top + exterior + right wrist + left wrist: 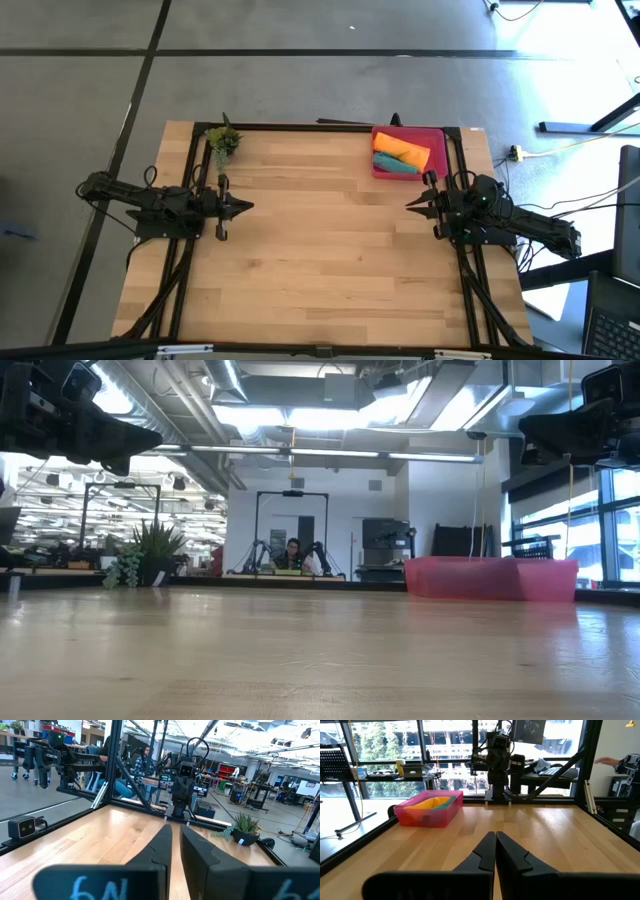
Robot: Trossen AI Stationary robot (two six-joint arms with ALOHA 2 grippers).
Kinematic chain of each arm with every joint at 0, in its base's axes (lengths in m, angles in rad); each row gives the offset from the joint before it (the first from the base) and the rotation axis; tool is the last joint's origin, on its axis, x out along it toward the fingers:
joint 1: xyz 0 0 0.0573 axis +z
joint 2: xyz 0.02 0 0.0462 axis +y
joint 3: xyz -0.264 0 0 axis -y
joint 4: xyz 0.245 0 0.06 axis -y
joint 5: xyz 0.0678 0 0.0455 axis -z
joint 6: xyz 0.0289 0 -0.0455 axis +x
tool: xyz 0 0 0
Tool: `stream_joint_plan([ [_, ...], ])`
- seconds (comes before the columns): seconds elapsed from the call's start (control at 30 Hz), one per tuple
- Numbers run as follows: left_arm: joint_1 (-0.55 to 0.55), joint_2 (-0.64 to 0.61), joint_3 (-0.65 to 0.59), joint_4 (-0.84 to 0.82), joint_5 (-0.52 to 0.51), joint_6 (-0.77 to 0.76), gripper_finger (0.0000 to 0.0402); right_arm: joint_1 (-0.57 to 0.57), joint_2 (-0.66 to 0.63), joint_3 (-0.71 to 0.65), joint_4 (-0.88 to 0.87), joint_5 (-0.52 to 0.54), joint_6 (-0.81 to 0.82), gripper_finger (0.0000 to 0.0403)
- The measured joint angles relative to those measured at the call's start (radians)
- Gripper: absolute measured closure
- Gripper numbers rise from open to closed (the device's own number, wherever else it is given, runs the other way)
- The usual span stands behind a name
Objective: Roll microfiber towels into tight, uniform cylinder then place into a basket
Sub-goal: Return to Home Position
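Note:
The pink-red basket (440, 135) stands at the table's far right corner. Two rolled microfiber towels lie inside it side by side, the orange one (402, 147) behind the teal one (396, 165). The left wrist view shows the basket (427, 816) too, with the orange towel (426, 804) and teal towel (446, 802) above its rim. My left gripper (248, 207) hangs shut over the table's left side, pointing level toward the right. My right gripper (410, 205) hangs at the right side, pointing left, shut to a thin slit (176, 829) with nothing in it.
A small potted plant (224, 140) stands at the far left corner. The wooden tabletop (320, 250) stretches bare between the two arms. A black frame runs along the table's far and side edges. People sit at desks in the room beyond.

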Motion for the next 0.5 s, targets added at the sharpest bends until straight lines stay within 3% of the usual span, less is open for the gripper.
stream_joint_plan([
  [0.5, 0.0, 0.0, 0.0, 0.0, 0.0, 0.0, 0.0375, 0.0, 0.0, 0.0, 0.0, 0.0, 0.0, 0.0363],
])
